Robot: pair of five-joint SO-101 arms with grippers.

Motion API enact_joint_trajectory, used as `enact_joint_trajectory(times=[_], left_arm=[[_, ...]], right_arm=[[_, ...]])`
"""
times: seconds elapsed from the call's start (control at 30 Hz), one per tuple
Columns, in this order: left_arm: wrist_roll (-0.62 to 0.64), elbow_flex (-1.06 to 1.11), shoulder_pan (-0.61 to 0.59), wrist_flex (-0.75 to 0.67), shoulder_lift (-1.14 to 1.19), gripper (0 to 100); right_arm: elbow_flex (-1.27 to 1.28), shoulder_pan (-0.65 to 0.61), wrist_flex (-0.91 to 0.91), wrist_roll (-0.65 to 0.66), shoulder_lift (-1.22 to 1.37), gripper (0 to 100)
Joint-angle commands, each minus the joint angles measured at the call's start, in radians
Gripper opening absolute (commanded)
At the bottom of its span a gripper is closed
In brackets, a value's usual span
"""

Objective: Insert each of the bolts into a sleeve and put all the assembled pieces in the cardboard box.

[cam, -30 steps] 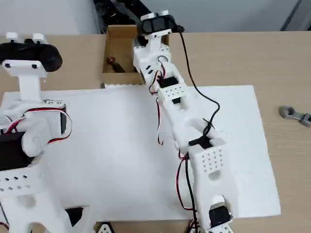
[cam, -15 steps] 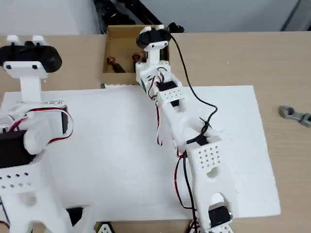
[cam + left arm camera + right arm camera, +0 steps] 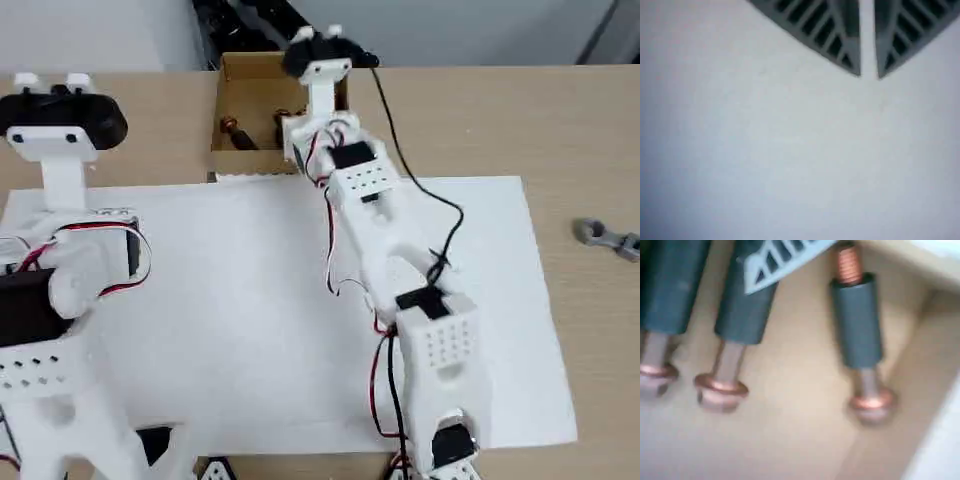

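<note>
In the last second my right arm (image 3: 375, 205) has lifted from the cardboard box (image 3: 232, 65), uncovering a second sleeved bolt (image 3: 283, 120) beside the first (image 3: 230, 126), so I judge that piece delivered. My right gripper (image 3: 297, 135) hangs over the box, one finger (image 3: 785, 262) just above the middle of three assembled pieces on the floor; I cannot tell its opening. My left gripper (image 3: 868, 70), all but closed and empty, hovers over the white sheet (image 3: 790, 160).
</note>
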Motion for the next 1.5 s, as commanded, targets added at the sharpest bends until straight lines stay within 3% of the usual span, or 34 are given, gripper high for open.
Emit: enact_joint_trajectory(times=[0.0, 0.47, 0.8, 1.07, 1.3, 1.47], left_arm=[[-0.003, -0.004, -0.005, 0.000, -0.012, 1], [-0.003, 0.012, -0.006, -0.137, -0.012, 1], [-0.003, 0.260, 0.000, -0.298, -0.066, 1], [-0.003, 0.619, -0.005, -0.496, -0.460, 1], [-0.003, 0.998, -0.006, -0.635, -0.862, 1], [-0.035, 1.178, -0.006, -0.684, -1.077, 1]], right_arm=[[-0.031, 0.010, 0.119, -0.011, -0.197, 0.4], [-0.029, 0.008, 0.730, -0.011, -0.808, 0.9], [-0.028, 0.010, 0.990, -0.006, -1.207, 0.9], [0.097, 0.016, 1.012, -0.005, -1.520, 0.8], [0.591, 0.203, 0.981, -0.006, -1.931, 0.8], [0.987, 0.246, 0.805, 0.005, -2.315, 0.5]])
